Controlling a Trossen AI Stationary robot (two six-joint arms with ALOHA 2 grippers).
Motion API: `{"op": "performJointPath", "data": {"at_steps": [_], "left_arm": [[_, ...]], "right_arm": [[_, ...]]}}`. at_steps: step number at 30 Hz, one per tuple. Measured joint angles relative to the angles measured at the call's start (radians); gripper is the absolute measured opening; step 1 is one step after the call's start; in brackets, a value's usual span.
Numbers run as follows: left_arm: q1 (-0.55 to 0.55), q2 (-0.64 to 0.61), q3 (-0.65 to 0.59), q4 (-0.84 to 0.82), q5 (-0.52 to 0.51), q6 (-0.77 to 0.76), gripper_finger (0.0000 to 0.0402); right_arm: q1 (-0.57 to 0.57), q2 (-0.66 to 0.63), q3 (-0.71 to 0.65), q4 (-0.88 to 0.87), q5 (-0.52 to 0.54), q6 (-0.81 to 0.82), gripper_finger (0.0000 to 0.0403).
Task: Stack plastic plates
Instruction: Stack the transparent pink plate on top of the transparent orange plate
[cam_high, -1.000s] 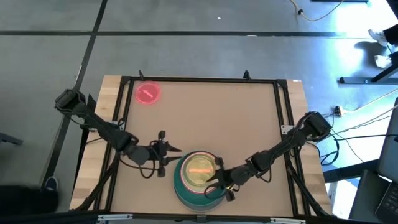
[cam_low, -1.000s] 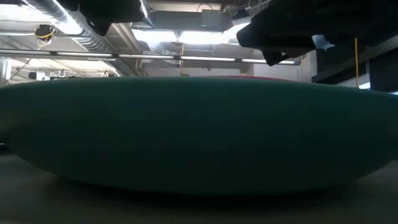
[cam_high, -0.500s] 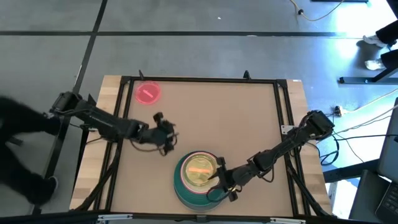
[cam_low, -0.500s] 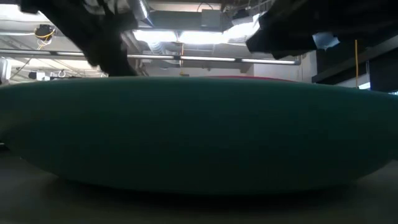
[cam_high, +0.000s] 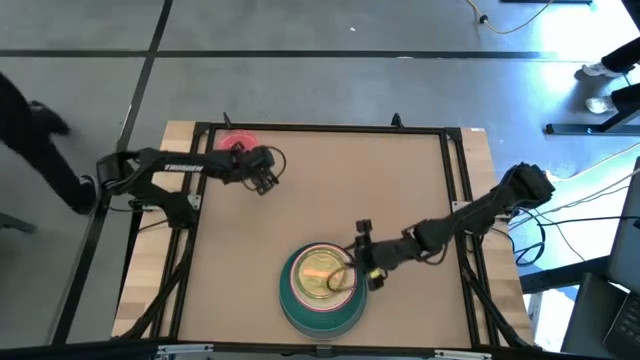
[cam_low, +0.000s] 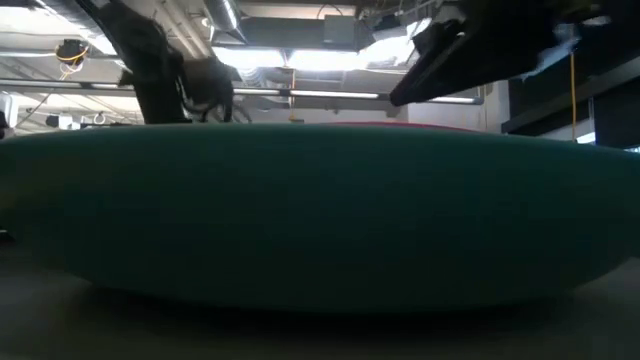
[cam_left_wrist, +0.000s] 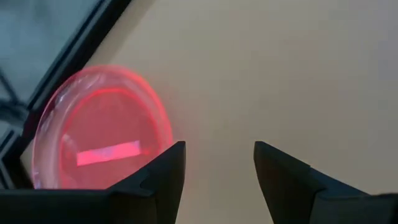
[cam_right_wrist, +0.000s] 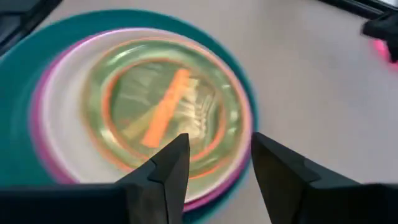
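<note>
A stack of plastic plates (cam_high: 318, 290) sits near the table's near edge. Its teal plate is outermost, with magenta, cream, and translucent orange and green plates nested on top (cam_right_wrist: 158, 106). In the low view the teal plate's wall (cam_low: 320, 215) fills the picture. A small translucent pink plate (cam_high: 230, 147) lies flat at the far left corner, partly under my left arm. My left gripper (cam_high: 266, 178) hovers open just beside it, with the plate (cam_left_wrist: 102, 134) off one finger. My right gripper (cam_high: 356, 262) is open above the stack's far right rim (cam_right_wrist: 217, 168).
A black frame rail (cam_high: 320, 128) runs round the brown table top. A person in dark clothes (cam_high: 40, 130) stands past the table's left side, and feet (cam_high: 603, 90) show on the floor at far right. Bare table top (cam_high: 380, 190) lies between the stack and the far edge.
My left gripper has swung from beside the stack toward the table's far left corner, ending next to the pink plate. My right gripper has drawn back from over the stack toward the far right, to its rim. The plates have stayed put. The person has walked along the left side.
</note>
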Motion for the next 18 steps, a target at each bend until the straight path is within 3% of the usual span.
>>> {"op": "performJointPath", "data": {"at_steps": [10,18], "left_arm": [[0.198,0.155,0.000,0.103,-0.045,0.107,0.0184],[0.261,0.209,0.005,0.129,-0.032,0.151,0.0170]], "right_arm": [[-0.132,-0.011,0.001,-0.089,-0.044,-0.014,0.0166],[-0.136,-0.010,0.001,-0.090,-0.036,0.008,0.0166]]}}
